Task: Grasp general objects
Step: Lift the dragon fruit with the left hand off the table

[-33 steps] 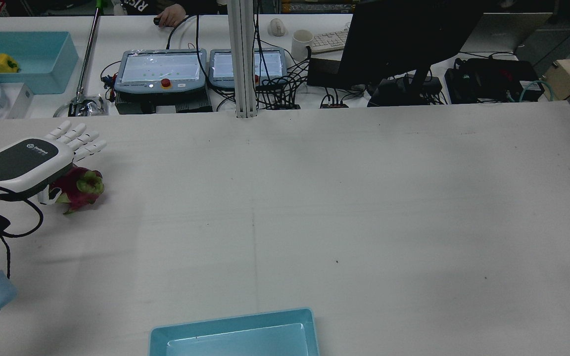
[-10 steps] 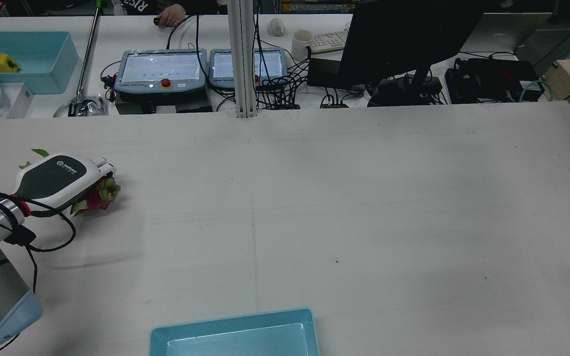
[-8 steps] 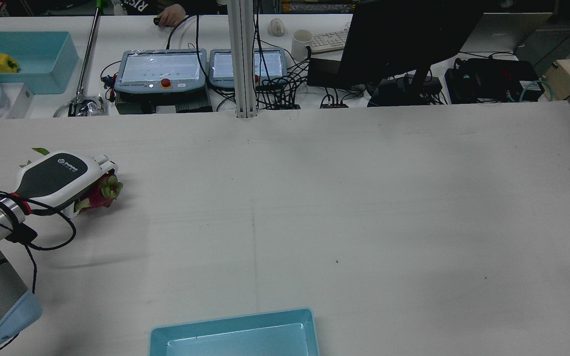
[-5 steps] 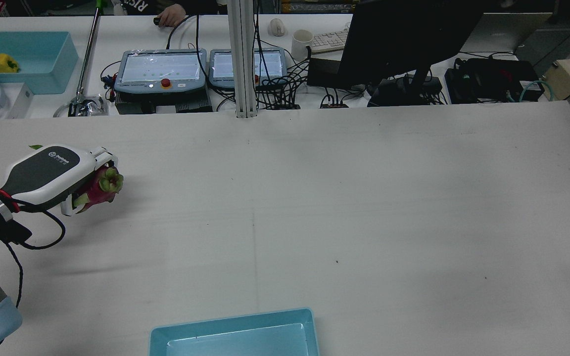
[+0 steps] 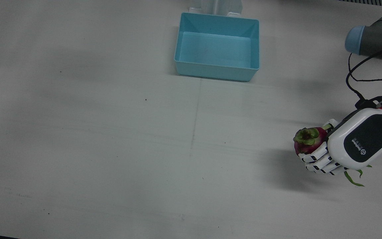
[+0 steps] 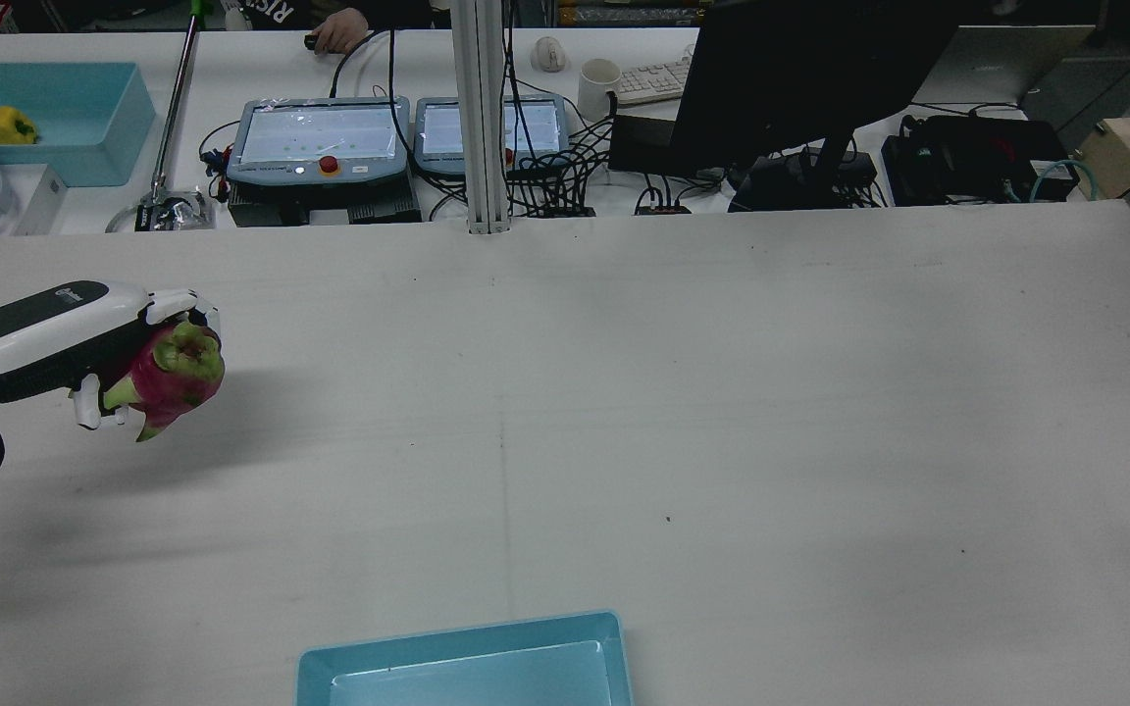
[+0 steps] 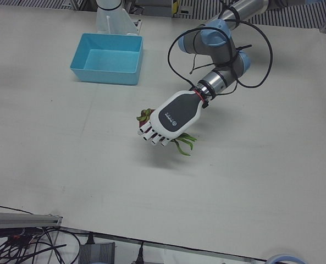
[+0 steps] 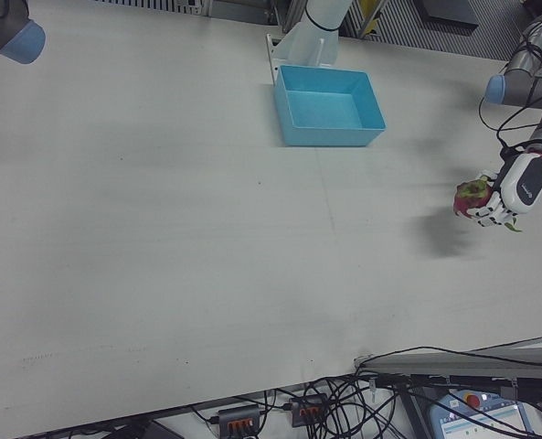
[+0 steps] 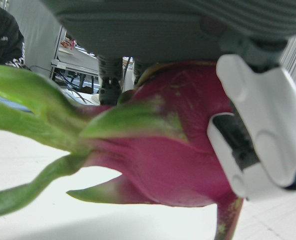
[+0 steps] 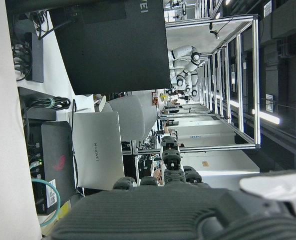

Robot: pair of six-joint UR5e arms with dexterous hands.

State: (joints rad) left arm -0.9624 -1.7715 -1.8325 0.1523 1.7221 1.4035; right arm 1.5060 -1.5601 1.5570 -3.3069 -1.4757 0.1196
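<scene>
The left hand (image 5: 350,149) has its fingers (image 5: 317,162) curled around a dragon fruit (image 5: 307,141) and holds it in the air above the table (image 5: 111,132); a shadow lies on the table under it. In the front view the back of the hand covers most of the fruit, so only the pink end with its green tip shows, and some thin green leaves (image 5: 355,177) stick out from under the hand. In the left hand view the fruit (image 9: 172,160) fills nearly the whole picture, very close and partly blurred, with a white finger (image 9: 260,145) pressed on its right side. The blue bin (image 5: 217,46) stands well apart from the hand, and in the rear view it (image 6: 467,667) is cut off by the lower edge. The right hand (image 10: 187,210) appears as a dark ribbed shape at the bottom of its own camera; its fingers are stretched out
</scene>
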